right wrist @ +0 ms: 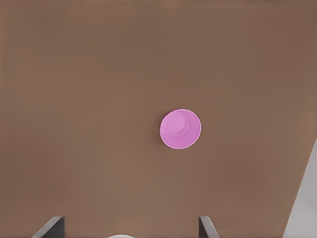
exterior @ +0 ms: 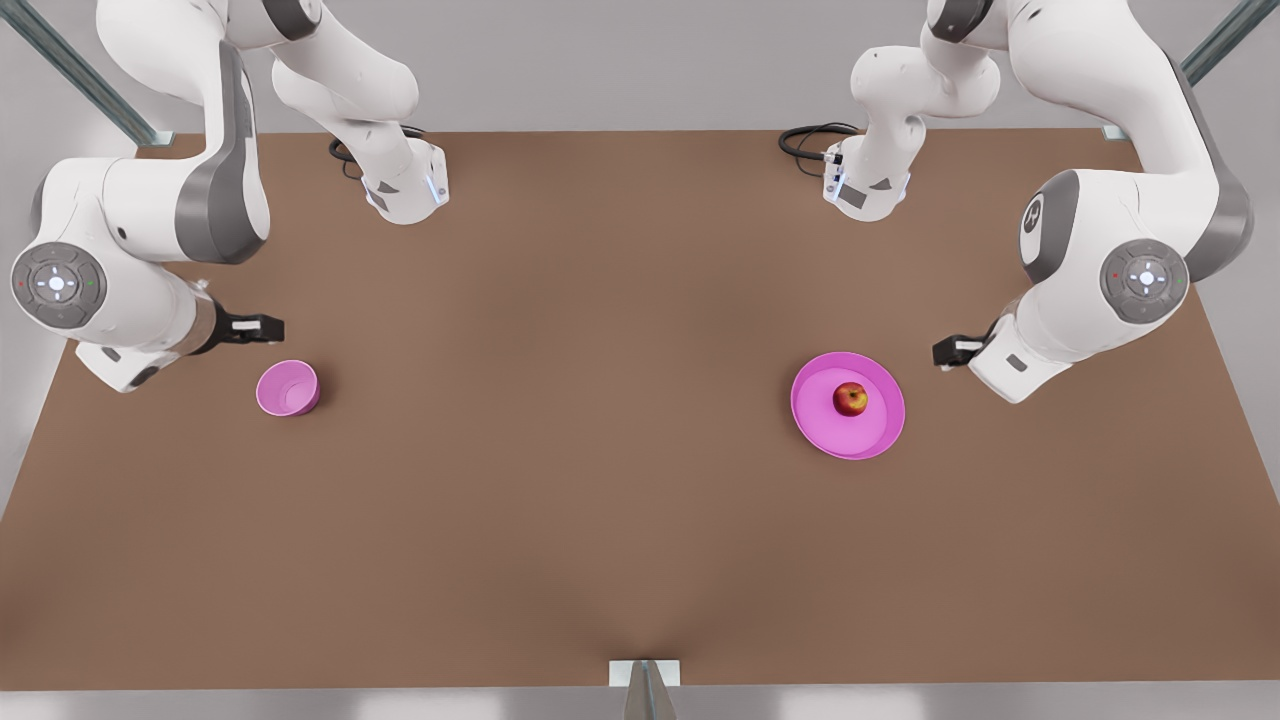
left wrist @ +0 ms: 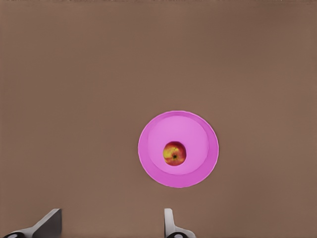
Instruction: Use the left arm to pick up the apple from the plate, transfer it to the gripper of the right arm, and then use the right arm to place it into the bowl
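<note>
A red apple (exterior: 850,398) is seen resting on a pink plate (exterior: 880,425) beside the left gripper (exterior: 945,352), jaws spread, while the right gripper (exterior: 262,327), also spread, is held near the bowl (exterior: 287,388) on the table (exterior: 600,450).

I count on my table (exterior: 600,500): arms, two (one per side); apple (exterior: 850,399), one; plate (exterior: 878,430), one; bowl (exterior: 287,388), one.

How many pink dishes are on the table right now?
2: the bowl sits at the front view's left, near the right gripper; the plate, holding the apple, at its right, near the left gripper.
</note>
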Robot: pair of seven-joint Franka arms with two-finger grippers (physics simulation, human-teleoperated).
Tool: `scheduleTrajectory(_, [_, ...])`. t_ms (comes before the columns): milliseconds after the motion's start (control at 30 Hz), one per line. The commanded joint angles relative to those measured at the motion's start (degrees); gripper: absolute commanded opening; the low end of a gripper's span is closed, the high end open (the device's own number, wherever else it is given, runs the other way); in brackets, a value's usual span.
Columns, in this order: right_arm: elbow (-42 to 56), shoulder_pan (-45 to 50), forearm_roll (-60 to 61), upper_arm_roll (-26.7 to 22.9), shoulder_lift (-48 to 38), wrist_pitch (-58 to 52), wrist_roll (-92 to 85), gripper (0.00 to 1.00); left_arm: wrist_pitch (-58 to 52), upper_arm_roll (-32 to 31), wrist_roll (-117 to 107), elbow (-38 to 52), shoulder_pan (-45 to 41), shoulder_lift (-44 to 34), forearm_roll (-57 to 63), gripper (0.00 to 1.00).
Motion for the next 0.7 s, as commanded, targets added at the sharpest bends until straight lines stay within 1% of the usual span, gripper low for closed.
scheduleTrajectory(0, [-0.1, -0.1, 0.2, 0.1, 0.0, 1.7, -2.7, 1.00, 1.4, 0.0, -1.5, 0.0, 0.0, -0.1, 0.1, 1.00])
scheduleTrajectory(33, [0.1, 0.1, 0.1, 0.0, 0.3, 1.7, -2.6, 1.00, 1.4, 0.0, -1.6, -0.1, -0.1, 0.0, -0.1, 1.00])
scheduleTrajectory(67, [0.4, 0.3, 0.1, 0.1, 0.4, 1.7, -1.7, 1.00, 2.4, 0.0, -1.8, -2.6, -0.4, 0.5, -0.4, 1.00])
scheduleTrajectory(100, [0.4, 0.5, -0.1, 0.1, 0.4, 1.7, -1.6, 1.00, 7.3, 0.0, -1.8, -7.9, -1.1, 1.2, -0.6, 1.00])
scheduleTrajectory(167, [0.2, 0.8, 0.3, 0.1, 0.6, 1.6, -1.7, 1.00, 23.4, 0.0, -1.9, -19.2, -3.9, 2.6, -0.6, 1.00])
scheduleTrajectory(200, [0.1, 0.8, 0.2, 0.0, 0.7, 1.7, -2.3, 1.00, 27.8, 0.0, -1.8, -22.2, -3.9, 2.9, -0.6, 1.00])
scheduleTrajectory(267, [-0.3, 0.7, 0.3, 0.0, 0.7, 1.7, -2.6, 1.00, 40.7, 0.1, -1.7, -31.3, -3.5, 2.7, -0.7, 1.00])
scheduleTrajectory(333, [-0.4, 0.8, 0.2, 0.0, 0.7, 1.7, -2.5, 1.00, 46.8, 0.0, -1.7, -36.1, -3.8, 2.6, -4.5, 1.00])
scheduleTrajectory(433, [-0.5, 0.7, 0.3, 0.0, 0.8, 1.7, -2.6, 1.00, 52.5, 0.0, -1.6, -40.1, -4.0, 3.0, -4.8, 1.00])
scheduleTrajectory(500, [-0.6, 0.8, 0.3, 0.0, 1.0, 1.6, -2.6, 1.00, 52.9, 0.0, -1.2, -41.6, -3.9, 3.7, -4.7, 1.00])
scheduleTrajectory(533, [-0.6, 0.8, 0.3, 0.0, 1.1, 1.6, -2.6, 1.00, 56.7, 0.0, -1.2, -44.1, -3.9, 3.7, -4.7, 1.00])
scheduleTrajectory(667, [-0.7, 0.8, 0.4, 0.0, 1.4, 1.6, -2.7, 1.00, 57.7, 0.0, -1.2, -46.8, -3.9, 4.3, -4.7, 1.00])
